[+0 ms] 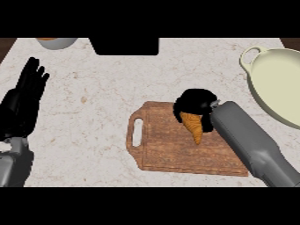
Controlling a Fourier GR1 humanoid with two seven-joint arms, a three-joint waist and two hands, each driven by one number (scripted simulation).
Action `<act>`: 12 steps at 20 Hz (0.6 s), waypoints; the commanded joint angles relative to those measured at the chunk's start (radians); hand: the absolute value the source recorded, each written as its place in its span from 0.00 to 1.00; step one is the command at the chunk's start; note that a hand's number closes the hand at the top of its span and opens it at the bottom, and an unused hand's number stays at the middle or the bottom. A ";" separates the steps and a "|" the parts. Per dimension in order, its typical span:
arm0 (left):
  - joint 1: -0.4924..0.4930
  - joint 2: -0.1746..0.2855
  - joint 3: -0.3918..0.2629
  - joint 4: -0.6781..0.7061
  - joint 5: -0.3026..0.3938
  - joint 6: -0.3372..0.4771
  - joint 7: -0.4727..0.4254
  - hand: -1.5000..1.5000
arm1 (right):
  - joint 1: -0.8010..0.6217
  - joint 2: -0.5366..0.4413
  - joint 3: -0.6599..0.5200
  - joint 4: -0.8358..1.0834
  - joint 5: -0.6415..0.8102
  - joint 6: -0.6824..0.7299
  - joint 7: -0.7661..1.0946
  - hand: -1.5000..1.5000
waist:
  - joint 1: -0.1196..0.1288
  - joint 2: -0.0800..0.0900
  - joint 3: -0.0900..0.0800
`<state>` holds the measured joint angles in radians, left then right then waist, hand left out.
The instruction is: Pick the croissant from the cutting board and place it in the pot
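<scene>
Pale speckled counter, seen from steeply above. Croissant (194,126) over the wooden cutting board (171,151), wide end wrapped in the curled fingers of the right hand (194,102), pointed tip poking out toward the near edge; lifted or resting on the wood, impossible to tell. Cream pot (288,85) well apart to the right, nothing inside. Left hand (22,101) at the left edge, open, fingers up, resting. Grasp step in hand, by the look of it. Next, probably: raise clear of the board, carry right over the rim, then release.
</scene>
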<state>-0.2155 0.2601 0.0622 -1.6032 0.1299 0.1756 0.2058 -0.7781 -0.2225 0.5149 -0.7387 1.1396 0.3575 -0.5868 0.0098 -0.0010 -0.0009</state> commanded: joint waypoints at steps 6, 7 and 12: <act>-0.011 -0.020 -0.003 -0.053 -0.020 0.004 0.064 0.50 | -0.020 0.019 -0.043 0.179 0.085 -0.131 -0.134 1.00 | 0.004 0.004 0.001; 0.045 0.025 0.046 -0.076 0.013 -0.030 0.053 0.50 | 0.155 -0.006 -0.010 -0.078 0.055 -0.058 -0.061 1.00 | -0.019 -0.006 0.001; 0.095 0.024 0.086 -0.040 -0.006 0.019 0.030 0.50 | 0.443 -0.216 -0.054 -0.186 -0.052 -0.173 -0.256 1.00 | -0.134 -0.036 0.000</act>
<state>-0.1689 0.2676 0.1116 -1.6406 0.1203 0.1869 0.2408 -0.5433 -0.3174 0.4667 -0.8798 1.1275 0.2243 -0.7462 -0.0548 -0.0352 -0.0019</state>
